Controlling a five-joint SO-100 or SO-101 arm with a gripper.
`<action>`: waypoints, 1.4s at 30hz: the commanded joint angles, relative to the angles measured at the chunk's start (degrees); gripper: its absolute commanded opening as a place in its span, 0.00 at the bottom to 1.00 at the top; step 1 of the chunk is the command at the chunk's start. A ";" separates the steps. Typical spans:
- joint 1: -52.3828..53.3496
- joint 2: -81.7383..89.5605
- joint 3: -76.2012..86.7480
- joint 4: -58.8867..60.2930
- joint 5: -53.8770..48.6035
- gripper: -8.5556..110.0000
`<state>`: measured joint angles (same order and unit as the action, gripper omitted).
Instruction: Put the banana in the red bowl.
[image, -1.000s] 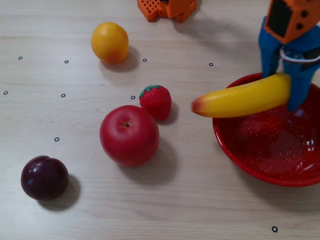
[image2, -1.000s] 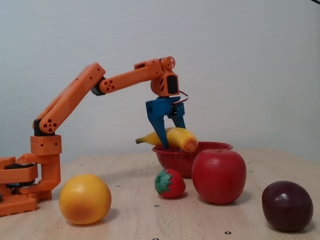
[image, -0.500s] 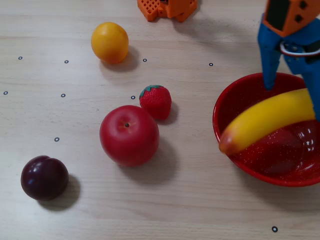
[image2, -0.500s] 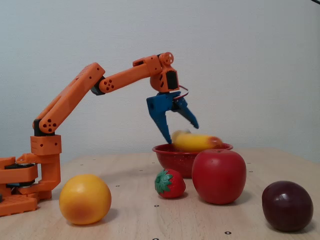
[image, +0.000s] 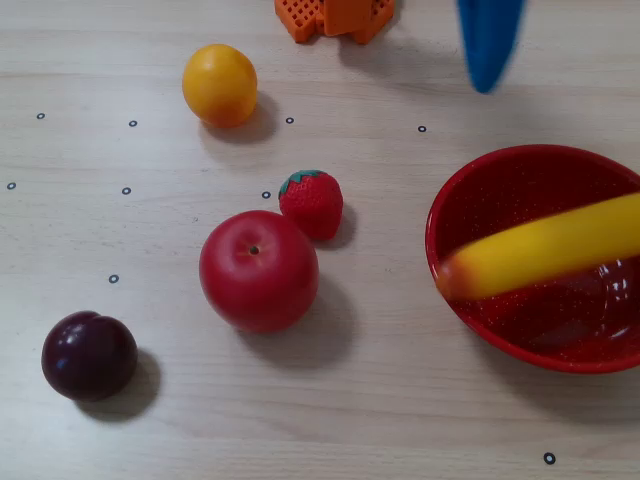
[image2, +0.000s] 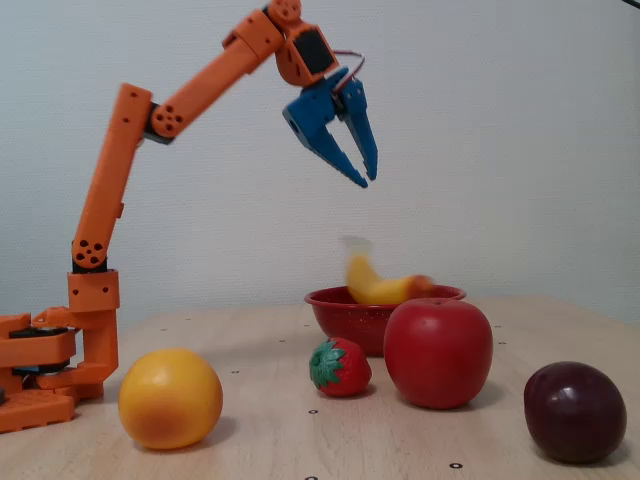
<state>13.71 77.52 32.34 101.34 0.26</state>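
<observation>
The yellow banana (image: 545, 250) lies blurred across the inside of the red bowl (image: 500, 165), its reddish end over the bowl's left rim. From the side, the banana (image2: 380, 290) sticks up a little above the red bowl (image2: 335, 299) and is blurred there too. My blue gripper (image2: 367, 181) hangs high above the bowl, holds nothing, and its fingertips are nearly together. In the fixed view from above, only the blurred tip of the gripper (image: 487, 85) shows at the top edge, beyond the bowl.
A red apple (image: 258, 270), a strawberry (image: 311, 203), an orange (image: 219, 85) and a dark plum (image: 88, 355) stand left of the bowl. The arm's orange base (image: 335, 15) is at the top edge. From the side, the apple (image2: 437, 352) hides part of the bowl.
The gripper let go of the banana, which dropped into the bowl and is still moving. The arm then rose high above the bowl and its fingers drew together.
</observation>
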 joint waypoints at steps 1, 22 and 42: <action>-2.81 11.51 2.99 -4.39 -2.02 0.07; -19.34 79.72 87.80 -19.95 -8.35 0.07; -18.98 112.06 140.71 -43.77 -15.56 0.07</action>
<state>-5.01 189.05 173.23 63.19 -14.77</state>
